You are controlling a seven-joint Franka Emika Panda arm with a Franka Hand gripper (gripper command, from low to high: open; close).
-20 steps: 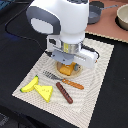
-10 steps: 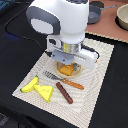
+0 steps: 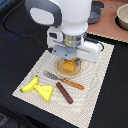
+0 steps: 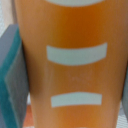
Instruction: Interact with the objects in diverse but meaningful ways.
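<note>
The gripper (image 3: 71,64) is low over the bread (image 3: 70,66), so no way in there from above. Close by toward the front lie the fork (image 3: 63,80) and sausage (image 3: 64,92), w/ a thin gap btwn them. Banana (image 3: 30,84) and cheese (image 3: 46,92) touch, no gap. Bare mat (image 3: 95,82) on the exterior view's right of the fork is open. The pan (image 3: 97,13) and bowl (image 3: 122,17) sit at the back, well apart.

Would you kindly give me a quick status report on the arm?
Gripper down over bread loaf; jaws closed on it. Loaf fills wrist view. Cheese wedge, banana, sausage, fork lie on mat.
</note>
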